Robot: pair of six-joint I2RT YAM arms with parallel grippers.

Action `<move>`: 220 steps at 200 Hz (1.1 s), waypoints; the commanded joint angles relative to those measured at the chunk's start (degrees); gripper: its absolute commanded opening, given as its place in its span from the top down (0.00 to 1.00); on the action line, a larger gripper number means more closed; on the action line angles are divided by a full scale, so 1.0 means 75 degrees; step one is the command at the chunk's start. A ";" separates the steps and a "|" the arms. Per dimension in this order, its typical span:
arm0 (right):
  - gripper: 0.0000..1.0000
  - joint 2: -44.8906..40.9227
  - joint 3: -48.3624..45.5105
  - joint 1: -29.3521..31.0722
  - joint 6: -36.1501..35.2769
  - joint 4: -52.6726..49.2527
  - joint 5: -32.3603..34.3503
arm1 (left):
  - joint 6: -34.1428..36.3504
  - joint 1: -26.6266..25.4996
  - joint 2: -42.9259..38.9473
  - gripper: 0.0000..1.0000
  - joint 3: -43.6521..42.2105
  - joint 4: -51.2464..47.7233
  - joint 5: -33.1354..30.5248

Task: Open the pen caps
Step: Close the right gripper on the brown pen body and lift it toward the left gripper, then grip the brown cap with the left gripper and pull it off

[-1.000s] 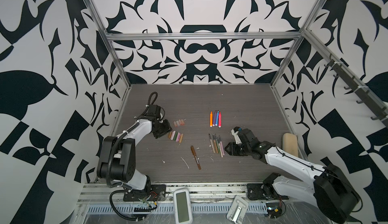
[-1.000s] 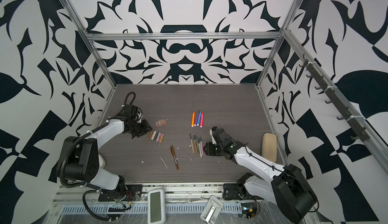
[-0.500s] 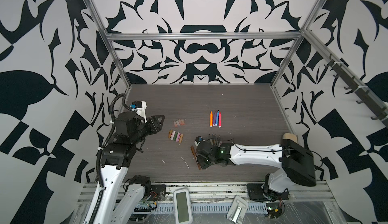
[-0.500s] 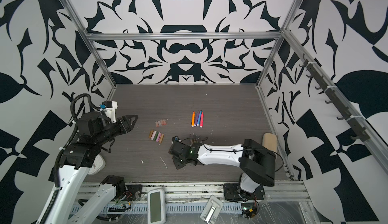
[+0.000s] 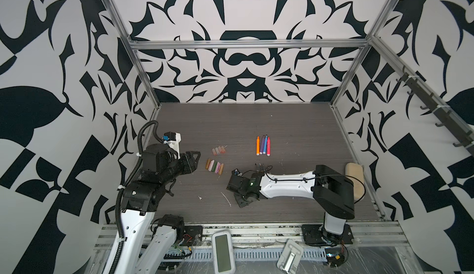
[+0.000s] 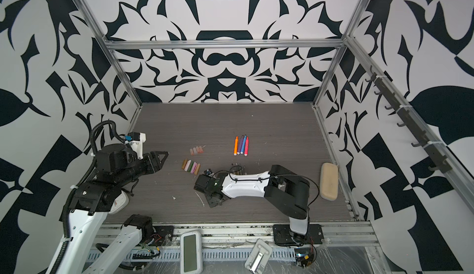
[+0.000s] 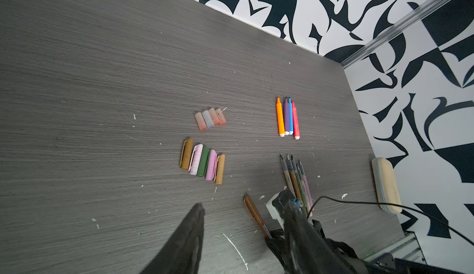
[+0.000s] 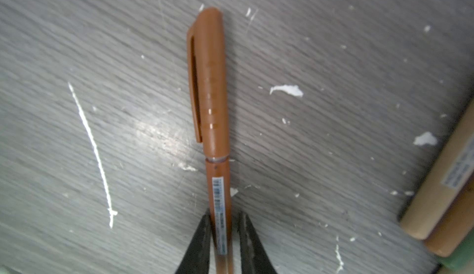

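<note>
One pen is left with its cap on: the brown pen (image 8: 218, 183), lying flat on the worktop (image 8: 102, 41) toward the front, just beside the row of muted uncapped pens (image 7: 295, 177). I judge it light, stiff and smooth, so it may roll, or slide lengthwise through a loose pinch. The brown cap (image 8: 209, 80) looks like a press fit, with a clip down one side. I would take it across its plain middle, off the clip, and pull straight along the barrel while the barrel is pinned.

The right gripper (image 8: 225, 217) straddles the barrel at its labelled stretch, well back from the cap. Its fingers (image 8: 200, 242) stand narrow, one touching and the other showing a sliver of gap, so I cannot tell whether they bite yet. The left gripper (image 5: 194, 160) hangs above the worktop, apart from the pen, fingers part-way open and empty. The loose caps (image 7: 202, 162) lie in rows near it.
</note>
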 commanded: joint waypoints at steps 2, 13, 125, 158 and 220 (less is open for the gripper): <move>0.92 -0.0091 0.0089 0.0042 0.0244 -0.0251 0.0105 | 0.0138 -0.0021 -0.0045 0.46 -0.0080 -0.0255 0.0006; 0.99 -0.0251 0.0087 0.0012 0.0208 -0.0235 0.0120 | 0.0067 -0.0021 -0.0045 0.43 -0.0103 -0.0240 0.0017; 1.00 -0.3231 -0.1093 -0.1441 -0.0275 0.1681 -0.1791 | -0.3739 -0.1617 0.2610 0.40 -0.1908 0.4285 0.1757; 1.00 -0.3695 -0.1535 -0.1955 -0.0351 0.1820 -0.2362 | -0.3948 -0.2317 0.3830 0.40 -0.1237 0.4824 0.1711; 1.00 -0.4397 -0.2257 -0.2563 -0.0296 0.2400 -0.3319 | -0.4276 -0.3135 0.5193 0.40 -0.0778 0.5737 0.1791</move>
